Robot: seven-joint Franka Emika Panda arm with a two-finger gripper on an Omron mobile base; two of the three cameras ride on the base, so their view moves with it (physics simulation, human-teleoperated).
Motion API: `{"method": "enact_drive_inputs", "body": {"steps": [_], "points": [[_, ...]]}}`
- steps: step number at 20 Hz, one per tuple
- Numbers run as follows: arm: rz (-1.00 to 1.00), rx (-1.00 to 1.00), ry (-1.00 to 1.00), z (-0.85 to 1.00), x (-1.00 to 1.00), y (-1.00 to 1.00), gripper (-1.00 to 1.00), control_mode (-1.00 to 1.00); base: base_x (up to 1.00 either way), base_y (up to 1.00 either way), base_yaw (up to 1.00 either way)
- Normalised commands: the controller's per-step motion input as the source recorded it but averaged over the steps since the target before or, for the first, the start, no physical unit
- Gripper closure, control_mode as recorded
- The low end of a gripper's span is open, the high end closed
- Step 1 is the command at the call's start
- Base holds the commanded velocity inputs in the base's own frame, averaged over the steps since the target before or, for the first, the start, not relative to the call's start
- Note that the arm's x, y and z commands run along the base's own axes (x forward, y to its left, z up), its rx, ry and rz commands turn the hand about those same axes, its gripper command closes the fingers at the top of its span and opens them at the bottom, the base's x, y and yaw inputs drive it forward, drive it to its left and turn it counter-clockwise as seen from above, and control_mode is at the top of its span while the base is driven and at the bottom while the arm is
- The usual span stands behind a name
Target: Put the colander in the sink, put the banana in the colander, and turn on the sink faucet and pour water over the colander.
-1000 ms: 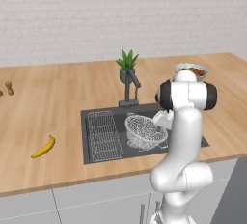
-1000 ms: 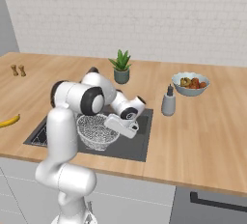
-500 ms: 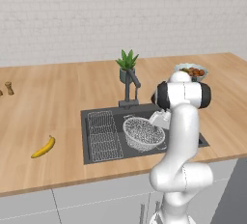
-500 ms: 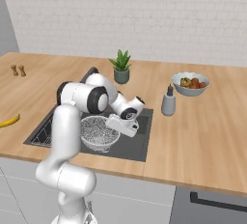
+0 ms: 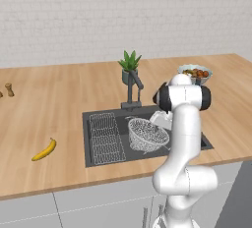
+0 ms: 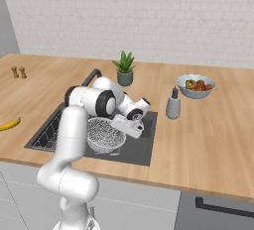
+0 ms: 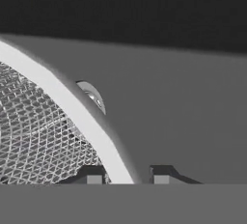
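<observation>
The silver mesh colander (image 5: 147, 134) (image 6: 104, 135) sits low in the dark sink (image 5: 198, 141) (image 6: 147, 147), right of the wire rack (image 5: 106, 136). My gripper (image 5: 160, 122) (image 6: 127, 129) is at the colander's right rim. In the hand view the gripper (image 7: 126, 177) stands open, straddling the white-looking rim of the colander (image 7: 34, 131), with a gap at the right fingertip (image 7: 161, 177). The round drain (image 7: 91, 95) shows just beyond the rim. The yellow banana (image 5: 44, 150) (image 6: 9, 124) lies on the counter left of the sink. The dark faucet (image 5: 133, 90) (image 6: 92, 77) stands behind the basin.
A potted plant (image 5: 129, 65) (image 6: 124, 68) is behind the faucet. A bowl of fruit (image 5: 195, 72) (image 6: 196, 85) and a grey dispenser (image 6: 172, 106) stand right of the sink. Small shakers (image 5: 8, 90) (image 6: 19, 72) are at the far left.
The colander has stayed low in the basin and the arm has shifted slightly. The banana and faucet have not moved.
</observation>
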Motion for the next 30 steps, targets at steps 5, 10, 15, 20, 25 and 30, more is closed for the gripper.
{"method": "enact_drive_inputs", "body": {"steps": [5, 10, 15, 20, 25, 30], "points": [[-0.19, 0.00, 0.00, -0.03, -0.12, 0.27, -1.00, -1.00, 0.00, 0.00, 0.00], [-0.20, 0.00, 0.00, 0.00, -0.09, 0.13, -1.00, -1.00, 0.00, 0.00, 0.00], [-0.15, 0.00, 0.00, 0.03, 0.00, 0.00, -1.00, -1.00, 0.00, 0.00, 0.00], [-0.04, 0.01, 0.00, 0.41, -0.20, 0.00, -1.00, -1.00, 0.00, 0.00, 0.00], [0.00, 0.02, -0.01, 0.67, -0.34, -0.01, -1.00, -1.00, 0.00, 0.00, 0.00], [0.00, 0.08, -0.09, 0.92, -0.70, -0.35, -1.00, -1.00, 0.00, 0.00, 0.00]]}}
